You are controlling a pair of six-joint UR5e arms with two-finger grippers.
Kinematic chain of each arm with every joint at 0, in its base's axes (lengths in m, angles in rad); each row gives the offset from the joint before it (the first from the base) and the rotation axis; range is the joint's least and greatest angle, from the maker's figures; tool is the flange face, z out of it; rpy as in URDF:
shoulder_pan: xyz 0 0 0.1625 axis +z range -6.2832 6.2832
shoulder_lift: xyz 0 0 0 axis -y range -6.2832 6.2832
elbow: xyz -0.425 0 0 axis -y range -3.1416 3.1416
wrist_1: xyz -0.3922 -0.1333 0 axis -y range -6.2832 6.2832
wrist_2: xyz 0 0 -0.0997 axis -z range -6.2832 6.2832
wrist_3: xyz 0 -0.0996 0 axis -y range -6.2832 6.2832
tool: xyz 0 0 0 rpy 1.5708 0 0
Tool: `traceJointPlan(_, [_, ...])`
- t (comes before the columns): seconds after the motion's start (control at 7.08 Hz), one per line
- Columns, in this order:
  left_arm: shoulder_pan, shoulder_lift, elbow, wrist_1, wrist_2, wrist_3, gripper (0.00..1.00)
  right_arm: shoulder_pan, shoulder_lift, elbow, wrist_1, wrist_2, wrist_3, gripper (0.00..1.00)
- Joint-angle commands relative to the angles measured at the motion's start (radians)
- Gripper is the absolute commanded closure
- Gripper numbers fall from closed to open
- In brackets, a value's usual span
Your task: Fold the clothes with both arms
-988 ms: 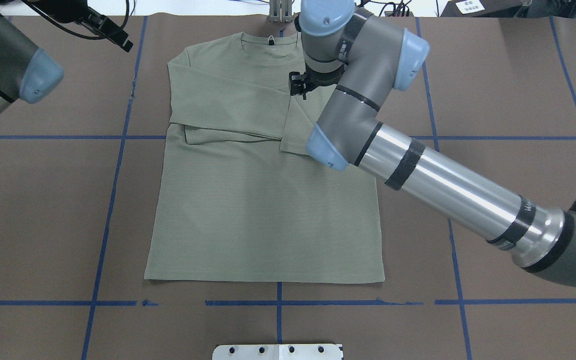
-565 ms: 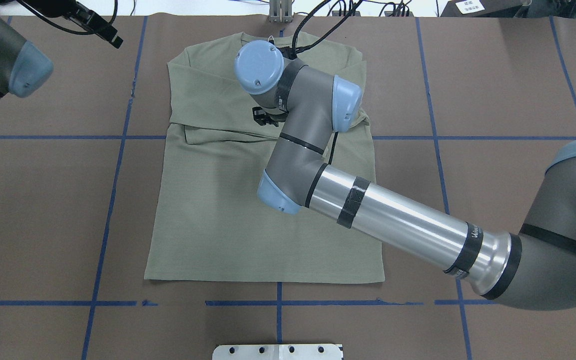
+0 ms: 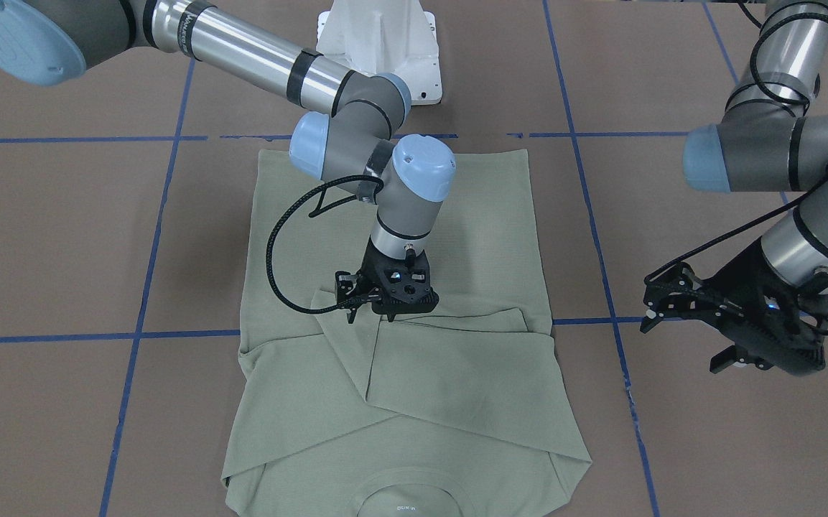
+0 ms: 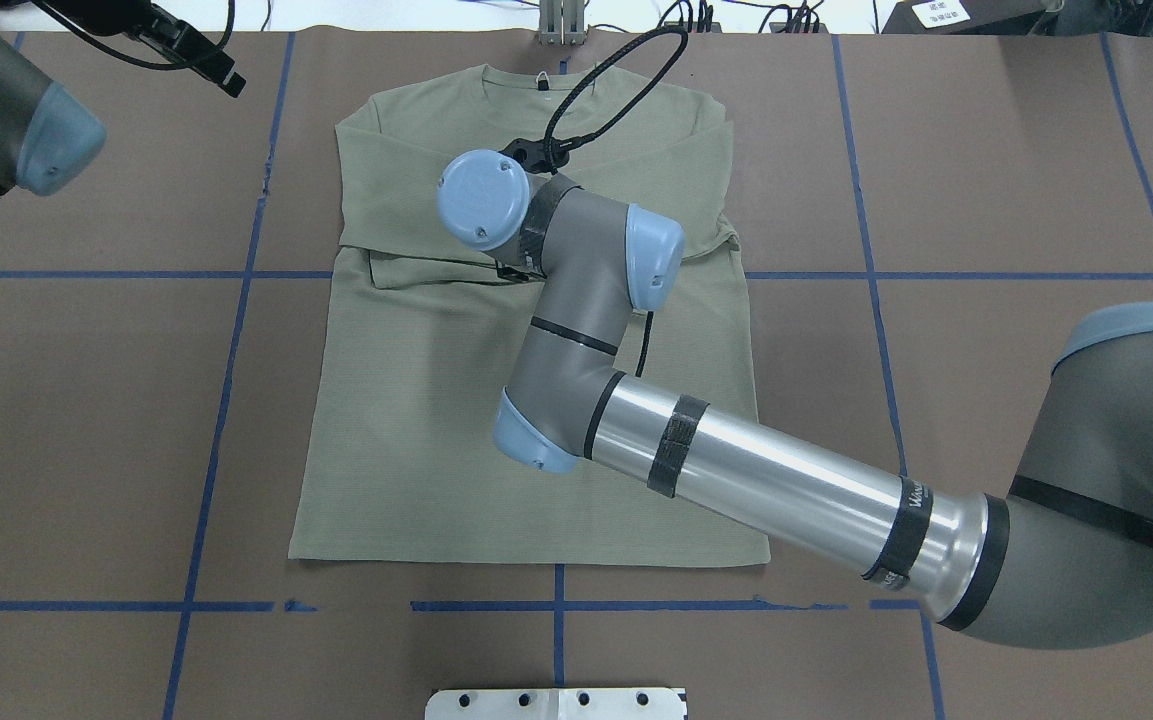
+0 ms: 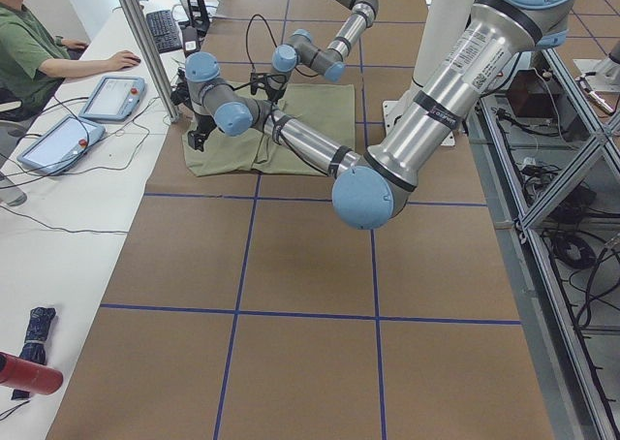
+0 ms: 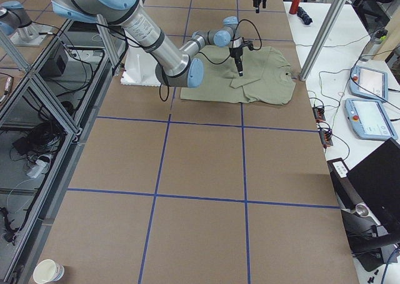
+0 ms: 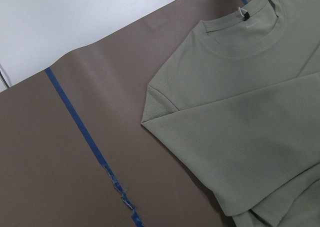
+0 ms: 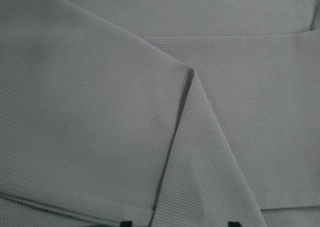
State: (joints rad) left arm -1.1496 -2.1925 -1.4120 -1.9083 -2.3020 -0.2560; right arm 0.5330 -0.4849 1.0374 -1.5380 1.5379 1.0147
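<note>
right hand [image 3: 372,311] hangs, jaws apart, over the folded-sleeve shirt [image 3: 472,237]; left hand [image 3: 688,334] gapes beside it.

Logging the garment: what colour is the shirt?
The shirt is plain pale sage green, clearest in the overhead exterior view.

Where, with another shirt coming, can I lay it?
Bare table on the robot's left of the shirt, nearer the robot than the left gripper. Crowded: folded sleeves under the right gripper; the right arm overhangs the other side.
</note>
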Motion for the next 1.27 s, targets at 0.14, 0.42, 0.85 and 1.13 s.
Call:
traceJointPlan(0.14, [0.001,0.0,0.001,0.0,-0.001,0.001,0.0,-0.016,0.002,-0.017,0.012,-0.027,0.002,0.33])
traceJointPlan(0.42, [0.001,0.0,0.001,-0.002,-0.001,0.0,0.0,-0.024,0.0,-0.02,0.012,-0.028,0.002,0.37])
traceJointPlan(0.85, [0.001,-0.001,-0.001,-0.002,-0.001,0.0,0.0,-0.024,0.0,-0.028,0.012,-0.028,0.001,0.6])
traceJointPlan(1.13, [0.001,-0.001,-0.001,-0.002,-0.001,0.0,0.0,-0.022,0.005,-0.026,0.01,-0.027,-0.008,1.0])
